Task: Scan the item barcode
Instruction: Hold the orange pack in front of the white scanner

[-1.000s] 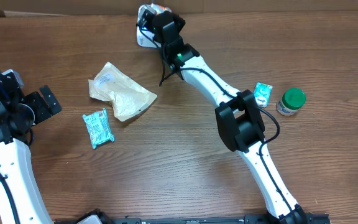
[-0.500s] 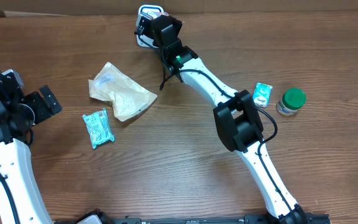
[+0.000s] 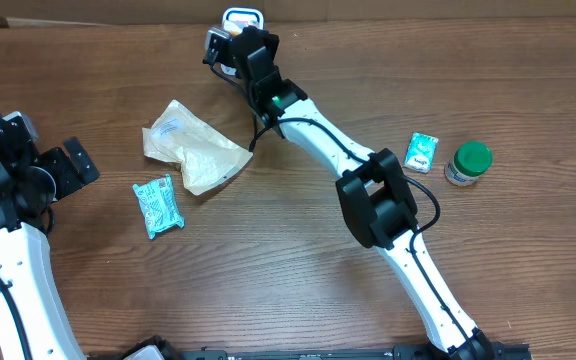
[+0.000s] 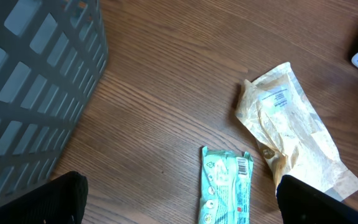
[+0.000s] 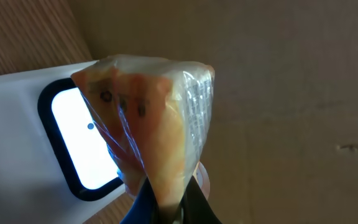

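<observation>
My right gripper (image 5: 166,200) is shut on the bottom edge of an orange packet in clear wrap (image 5: 151,118), the item. It holds the packet upright in front of the white scanner (image 5: 17,112), next to its black-framed lit window (image 5: 79,146). Seen from overhead, that gripper (image 3: 218,47) is at the far table edge, over the near side of the scanner (image 3: 243,17), and the packet is partly hidden by the arm. My left gripper (image 3: 66,166) stands open at the left, with its fingers (image 4: 64,198) spread wide above the table.
A tan packet (image 3: 196,150) and a teal packet (image 3: 158,206) lie left of centre. At the right are a small teal-white packet (image 3: 423,152) and a green-lidded jar (image 3: 468,162). A grey basket (image 4: 36,81) stands far left. A cardboard wall (image 5: 291,93) runs along the back.
My right arm has swung slightly left with the packet, still over the scanner, so the scanner's top now shows. The left arm has not moved.
</observation>
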`<move>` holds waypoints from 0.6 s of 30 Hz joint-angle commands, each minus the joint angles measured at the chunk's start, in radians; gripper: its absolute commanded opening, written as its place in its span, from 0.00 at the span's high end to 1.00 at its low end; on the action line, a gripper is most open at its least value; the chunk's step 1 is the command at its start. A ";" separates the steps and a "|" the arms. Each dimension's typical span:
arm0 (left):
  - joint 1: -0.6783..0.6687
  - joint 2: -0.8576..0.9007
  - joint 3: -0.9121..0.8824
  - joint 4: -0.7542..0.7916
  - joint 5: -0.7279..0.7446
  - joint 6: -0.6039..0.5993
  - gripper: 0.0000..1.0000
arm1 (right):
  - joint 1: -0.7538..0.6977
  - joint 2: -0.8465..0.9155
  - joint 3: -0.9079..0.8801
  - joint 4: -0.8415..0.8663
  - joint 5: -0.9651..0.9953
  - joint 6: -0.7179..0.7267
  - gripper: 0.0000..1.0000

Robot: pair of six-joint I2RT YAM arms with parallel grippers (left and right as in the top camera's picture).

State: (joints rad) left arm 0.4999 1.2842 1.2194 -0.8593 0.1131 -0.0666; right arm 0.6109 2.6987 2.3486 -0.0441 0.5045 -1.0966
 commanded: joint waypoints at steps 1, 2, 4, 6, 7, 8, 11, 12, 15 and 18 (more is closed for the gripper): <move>0.003 -0.002 0.011 0.003 0.008 0.026 0.01 | 0.005 -0.076 0.007 0.029 0.121 0.073 0.96; 0.003 -0.002 0.011 0.003 0.008 0.026 0.00 | 0.006 -0.091 0.007 0.053 0.183 0.076 0.96; 0.003 -0.002 0.011 0.003 0.008 0.026 0.00 | 0.008 -0.113 0.007 0.097 0.288 0.076 0.96; 0.003 -0.002 0.011 0.003 0.008 0.026 0.00 | 0.013 -0.142 0.007 0.104 0.363 0.076 0.96; 0.003 -0.002 0.011 0.003 0.008 0.026 0.00 | 0.018 -0.154 0.007 0.100 0.392 0.077 0.96; 0.003 -0.002 0.011 0.003 0.008 0.026 0.01 | 0.024 -0.171 0.007 0.092 0.426 0.080 0.96; 0.003 -0.002 0.011 0.003 0.008 0.026 0.00 | 0.046 -0.220 0.007 0.029 0.514 0.210 0.96; 0.003 -0.002 0.011 0.003 0.008 0.026 0.00 | 0.051 -0.236 0.007 -0.010 0.530 0.256 0.96; 0.003 -0.002 0.011 0.003 0.008 0.026 0.00 | 0.072 -0.306 0.007 -0.311 0.469 0.412 0.96; 0.003 -0.002 0.011 0.003 0.008 0.026 0.01 | 0.076 -0.374 0.007 -0.650 0.269 0.649 0.96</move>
State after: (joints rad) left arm 0.4999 1.2842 1.2194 -0.8593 0.1127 -0.0666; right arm 0.6773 2.4207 2.3547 -0.5186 0.9260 -0.7448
